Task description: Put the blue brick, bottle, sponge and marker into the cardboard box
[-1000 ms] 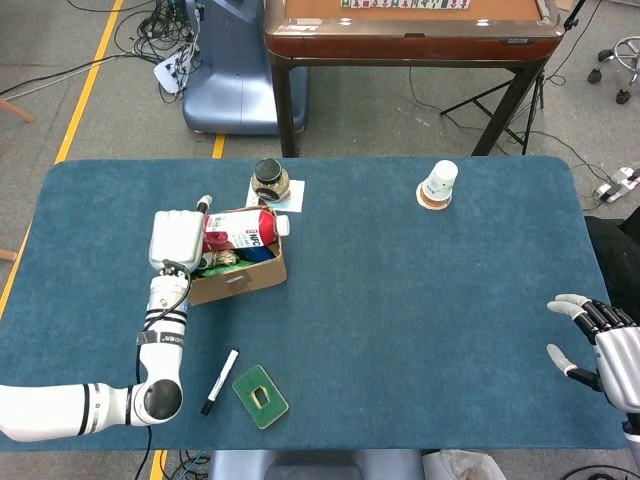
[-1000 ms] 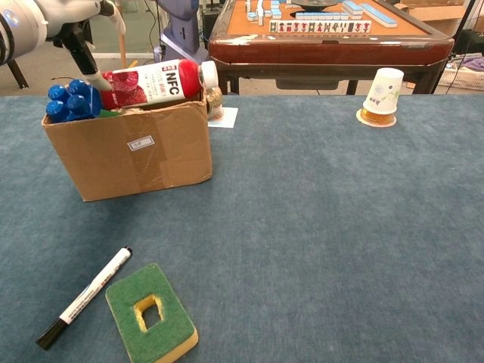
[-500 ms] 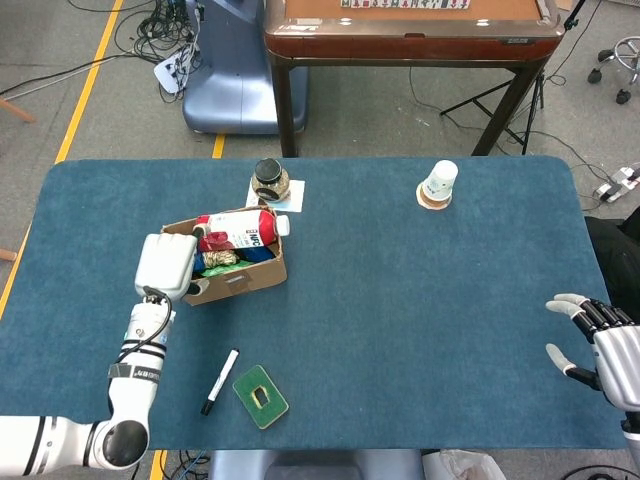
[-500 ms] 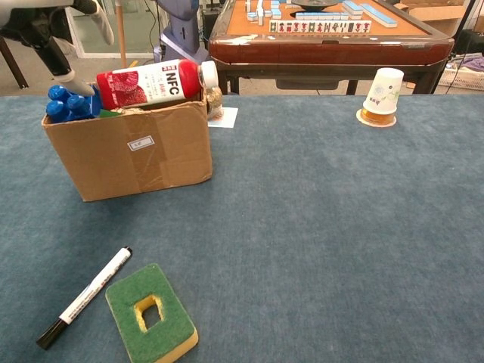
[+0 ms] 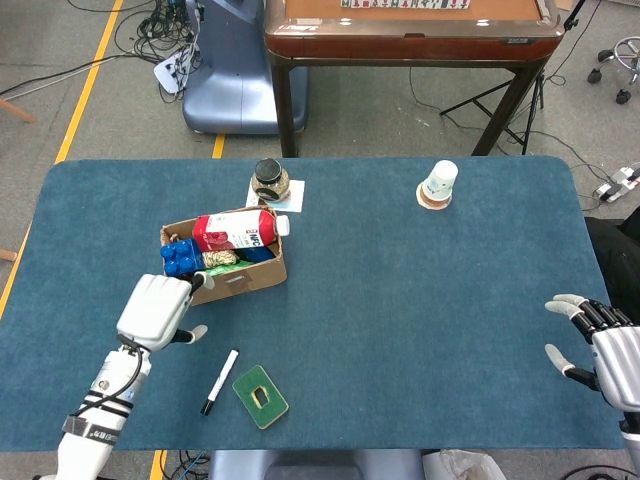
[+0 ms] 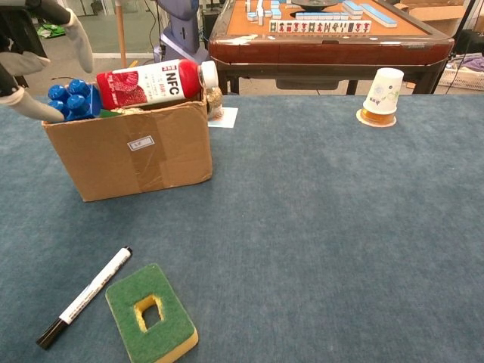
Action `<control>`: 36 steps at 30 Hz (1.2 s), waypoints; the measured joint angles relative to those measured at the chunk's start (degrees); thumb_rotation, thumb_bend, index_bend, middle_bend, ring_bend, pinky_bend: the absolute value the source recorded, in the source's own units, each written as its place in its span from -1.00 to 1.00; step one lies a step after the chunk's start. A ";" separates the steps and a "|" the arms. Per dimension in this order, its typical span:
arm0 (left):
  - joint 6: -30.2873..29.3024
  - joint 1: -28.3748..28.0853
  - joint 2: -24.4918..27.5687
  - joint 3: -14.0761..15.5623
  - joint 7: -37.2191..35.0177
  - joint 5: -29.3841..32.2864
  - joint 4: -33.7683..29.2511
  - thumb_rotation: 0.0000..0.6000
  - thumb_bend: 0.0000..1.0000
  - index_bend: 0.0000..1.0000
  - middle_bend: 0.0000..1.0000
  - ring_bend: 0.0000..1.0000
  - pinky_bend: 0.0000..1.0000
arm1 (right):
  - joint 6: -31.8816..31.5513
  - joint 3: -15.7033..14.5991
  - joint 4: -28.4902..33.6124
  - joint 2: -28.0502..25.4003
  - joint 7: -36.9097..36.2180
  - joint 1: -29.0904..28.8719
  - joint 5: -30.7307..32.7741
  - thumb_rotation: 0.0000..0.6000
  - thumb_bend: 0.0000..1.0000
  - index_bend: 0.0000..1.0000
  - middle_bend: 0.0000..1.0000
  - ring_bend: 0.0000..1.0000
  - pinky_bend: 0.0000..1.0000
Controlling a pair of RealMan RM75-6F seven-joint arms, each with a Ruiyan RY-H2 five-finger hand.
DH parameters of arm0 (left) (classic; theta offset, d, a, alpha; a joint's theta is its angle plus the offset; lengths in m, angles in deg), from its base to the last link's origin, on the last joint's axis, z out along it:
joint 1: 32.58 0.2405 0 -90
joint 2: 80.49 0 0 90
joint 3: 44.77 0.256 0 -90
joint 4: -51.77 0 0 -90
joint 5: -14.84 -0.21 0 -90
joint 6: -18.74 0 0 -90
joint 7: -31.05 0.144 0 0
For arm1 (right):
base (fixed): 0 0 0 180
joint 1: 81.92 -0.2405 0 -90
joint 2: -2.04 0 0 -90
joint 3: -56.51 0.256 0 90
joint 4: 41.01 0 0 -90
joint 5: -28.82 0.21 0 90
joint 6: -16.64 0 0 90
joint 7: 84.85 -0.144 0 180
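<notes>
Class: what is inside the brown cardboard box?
In the brown cardboard box: a blue studded brick, a red-labelled bottle lying across the rim, some greenish material beneath. The box bottom is covered.

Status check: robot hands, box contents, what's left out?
Left robot hand open, right robot hand open. Blue brick and bottle in cardboard box. Marker, sponge on table, unobstructed.

one bottle (image 5: 236, 231), one marker (image 5: 219, 381), one sponge (image 5: 260, 396)

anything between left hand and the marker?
Nothing; head view shows only bare blue tabletop between the left hand and the marker.
</notes>
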 measured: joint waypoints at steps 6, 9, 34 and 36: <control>5.44 3.93 4.30 6.92 -4.64 -14.59 -0.22 1.00 -0.79 -0.19 -0.21 0.00 0.59 | -0.09 0.03 0.10 0.02 0.05 0.03 0.06 1.00 -0.53 -0.35 -0.39 -0.42 -0.18; 8.04 5.67 6.40 10.23 -6.11 -21.30 -0.28 1.00 -0.79 -0.21 -0.40 -0.05 0.57 | -0.32 0.13 0.06 -0.04 -0.13 0.15 0.25 1.00 -0.53 -0.35 -0.39 -0.42 -0.18; 16.48 14.66 -1.66 19.02 -14.96 -51.14 19.68 1.00 -0.78 -0.55 -0.43 -0.52 -0.16 | -0.14 0.52 0.05 -0.08 -0.18 0.23 1.32 1.00 -0.53 -0.35 -0.39 -0.42 -0.18; 17.24 14.70 -2.68 18.70 -14.86 -51.58 21.02 1.00 -0.79 -0.58 -0.47 -0.52 -0.16 | -0.03 0.57 0.06 -0.11 -0.23 0.22 1.59 1.00 -0.53 -0.35 -0.39 -0.42 -0.18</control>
